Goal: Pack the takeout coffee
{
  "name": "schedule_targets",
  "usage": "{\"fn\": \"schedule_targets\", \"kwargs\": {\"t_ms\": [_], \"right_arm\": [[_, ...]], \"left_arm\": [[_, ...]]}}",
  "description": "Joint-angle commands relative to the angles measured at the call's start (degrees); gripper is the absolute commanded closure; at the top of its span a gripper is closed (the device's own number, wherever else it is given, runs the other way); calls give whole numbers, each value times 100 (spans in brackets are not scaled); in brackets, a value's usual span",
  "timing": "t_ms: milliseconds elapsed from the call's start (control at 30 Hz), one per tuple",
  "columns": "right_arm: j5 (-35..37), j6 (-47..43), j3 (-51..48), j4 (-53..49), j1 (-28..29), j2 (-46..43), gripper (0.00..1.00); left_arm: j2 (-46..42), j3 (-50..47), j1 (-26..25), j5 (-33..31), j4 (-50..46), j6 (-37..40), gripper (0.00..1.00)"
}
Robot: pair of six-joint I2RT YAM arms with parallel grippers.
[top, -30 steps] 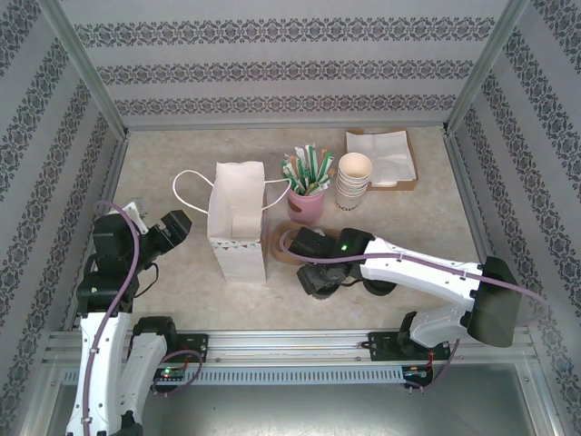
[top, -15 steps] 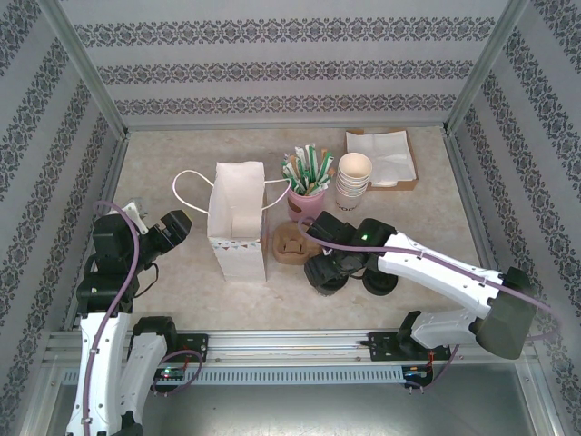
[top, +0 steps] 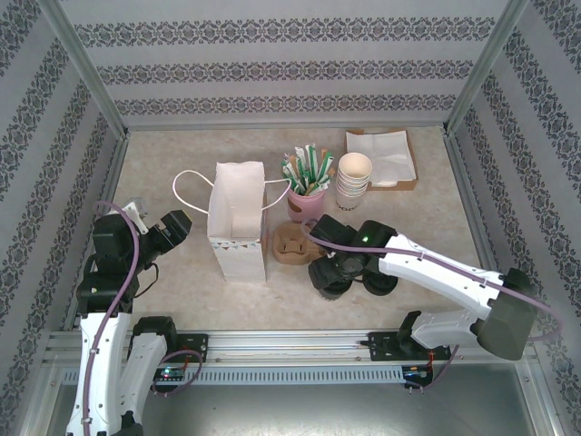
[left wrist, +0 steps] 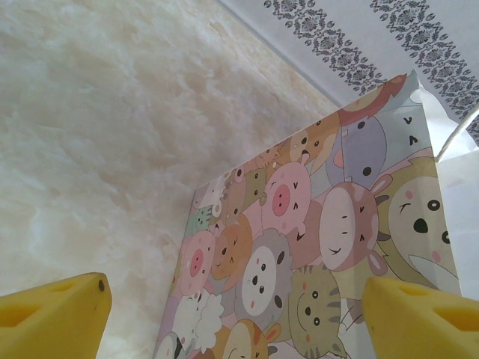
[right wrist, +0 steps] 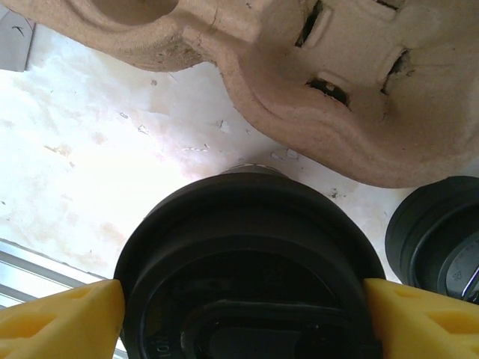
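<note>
The takeout coffee (right wrist: 247,269) stands on the table, its black lid (top: 329,283) facing the right wrist camera from close up. My right gripper (right wrist: 243,314) straddles it at lid height, one yellow finger at each side of the rim, the jaws spread about as wide as they go. From above, the right gripper (top: 329,275) sits just near of the brown pulp carrier (top: 292,243). The carrier (right wrist: 337,90) lies right behind the cup. My left gripper (top: 172,227) hangs open beside the paper bag (top: 238,218), with nothing between its fingers (left wrist: 52,314).
One other black lid lies right of the cup, close by. The cartoon-printed bag (left wrist: 314,247) stands upright with its handles out. A pink cup of straws (top: 307,202), stacked lidless cups (top: 354,180) and a napkin tray (top: 381,156) stand behind.
My right arm has shifted only slightly right, around the lidded cup. The left arm has not moved.
</note>
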Motion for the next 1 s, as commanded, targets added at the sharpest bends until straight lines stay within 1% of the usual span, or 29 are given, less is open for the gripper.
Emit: {"fn": "schedule_targets", "kwargs": {"t_ms": [0, 67, 100, 133, 167, 267, 400, 500, 567, 633, 667, 700, 800, 833, 867, 967], "right_arm": [[202, 482, -71, -31, -122, -288, 23], [164, 668, -88, -41, -144, -336, 23], [123, 756, -99, -44, -144, -336, 19], [93, 814, -90, -81, -144, -309, 12], [88, 871, -80, -158, -144, -253, 9], [125, 994, -33, -339, -144, -102, 8], [-70, 1122, -117, -105, -144, -133, 5], [42, 1290, -78, -137, -144, -182, 13], [70, 1425, -29, -164, -144, -221, 21], [67, 1582, -12, -149, -144, -262, 23], [111, 1656, -1, -178, -144, -268, 22], [140, 1697, -13, -194, -149, -270, 18], [100, 1790, -60, -186, -149, -268, 15], [19, 1794, -100, -125, -144, -286, 11], [-46, 1796, -113, -63, -144, -303, 3], [-159, 1839, -208, 90, -149, -377, 2]], "left_arm": [[-33, -2, -50, 22, 16, -16, 12], [-45, 4, -55, 4, -1, -8, 12], [-51, 13, -54, -6, -6, -12, 12], [-60, 14, -51, 1, -6, -16, 12], [-59, 13, -46, -5, -7, -23, 12], [-69, 6, -52, 16, 10, -43, 13], [-73, 4, -55, 48, -2, -44, 13], [-78, 12, -50, 100, -38, -16, 15], [-85, 63, -50, 137, -127, 27, 16], [-119, 121, -55, 116, -209, 52, 16], [-137, 134, -55, 106, -224, 61, 16], [-162, 143, -55, 103, -247, 53, 16], [-200, 121, -52, 116, -293, 29, 16], [-207, 109, -49, 128, -286, 11, 16], [-214, 100, -55, 147, -275, -7, 16], [-197, 132, -52, 374, -235, -45, 18]]}}
